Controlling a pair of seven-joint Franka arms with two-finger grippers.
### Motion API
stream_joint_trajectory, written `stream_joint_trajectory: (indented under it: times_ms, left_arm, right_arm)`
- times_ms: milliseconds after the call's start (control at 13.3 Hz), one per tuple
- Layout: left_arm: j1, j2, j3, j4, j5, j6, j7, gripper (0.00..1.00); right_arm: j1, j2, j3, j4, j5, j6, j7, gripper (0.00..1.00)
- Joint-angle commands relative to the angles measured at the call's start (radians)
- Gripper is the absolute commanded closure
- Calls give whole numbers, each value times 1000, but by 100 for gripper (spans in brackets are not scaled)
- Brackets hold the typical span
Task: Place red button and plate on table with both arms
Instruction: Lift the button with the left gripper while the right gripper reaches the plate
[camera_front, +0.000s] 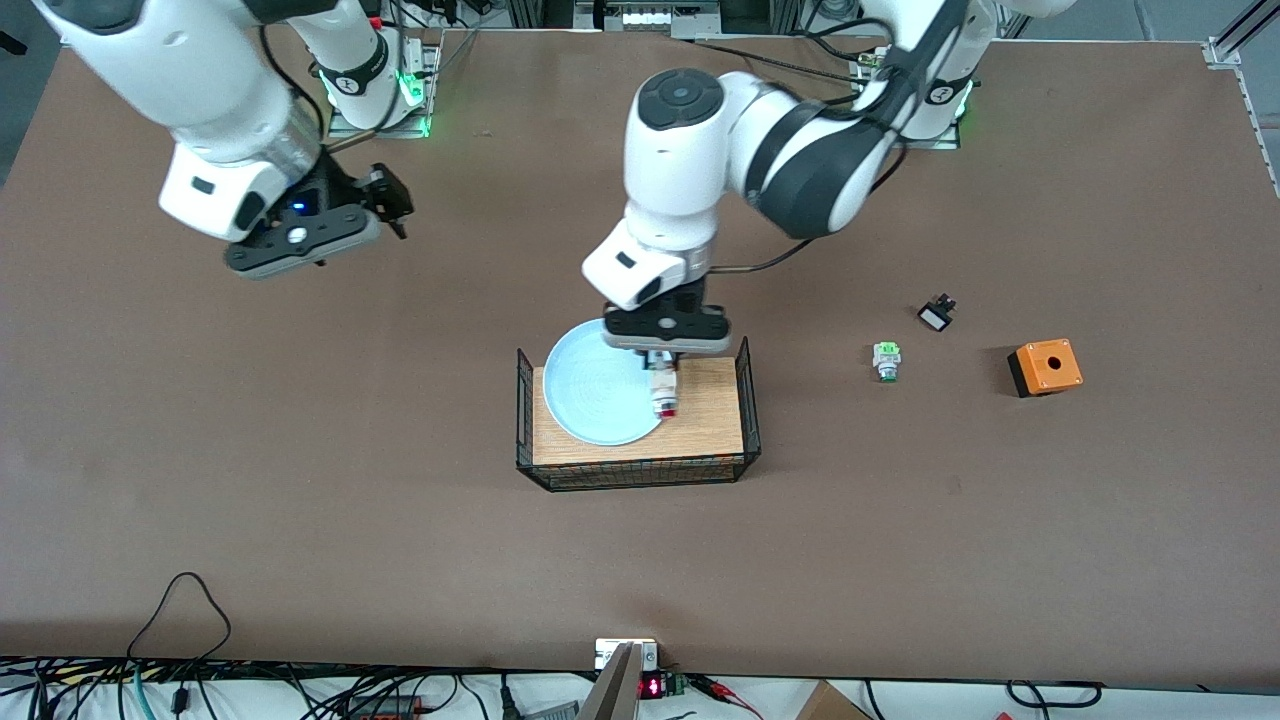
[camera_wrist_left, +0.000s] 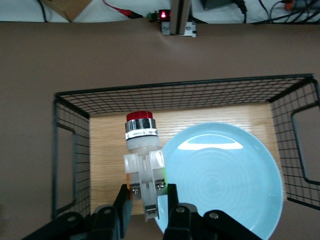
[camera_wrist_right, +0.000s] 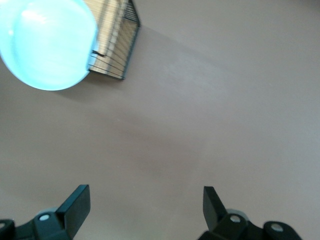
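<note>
My right gripper (camera_front: 330, 215): above bare table (camera_front: 300, 520), fingers wide apart, holding nothing, moving. Plate (camera_front: 595, 395): on the wood-topped platform (camera_front: 700, 425), overhanging its edge. My left gripper (camera_wrist_left: 146, 200): over that platform, clamped on the red button (camera_wrist_left: 140, 132), beside the plate.

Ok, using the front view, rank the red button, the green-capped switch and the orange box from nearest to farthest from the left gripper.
The left gripper is over the wire-sided platform.
1. red button: clamped in its fingers, beside the plate.
2. green-capped switch: on the table, toward the left arm's end.
3. orange box: farther along toward that same end.
</note>
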Motion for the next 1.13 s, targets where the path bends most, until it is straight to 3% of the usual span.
stream_joint_trajectory:
  times_ms: [0,526,827,1052]
  left_arm:
    - [96,-38,-13,-20,7,-73,144,85]
    - [319,-47,-10,-59,-43,-180,662,83]
    - [396,-10,-10,-144,-46,-132,692,83]
    - [451,4,-12,-262,-46,9,694,83]
  right_arm:
    - [104,48,-9,9,-45,53,-6,0]
    - [358,222,-9,9,-246,233,-13,0]
    - [438,318,-9,9,-342,322,-12,0]
    - [447,398,-11,9,-407,386,-13,0]
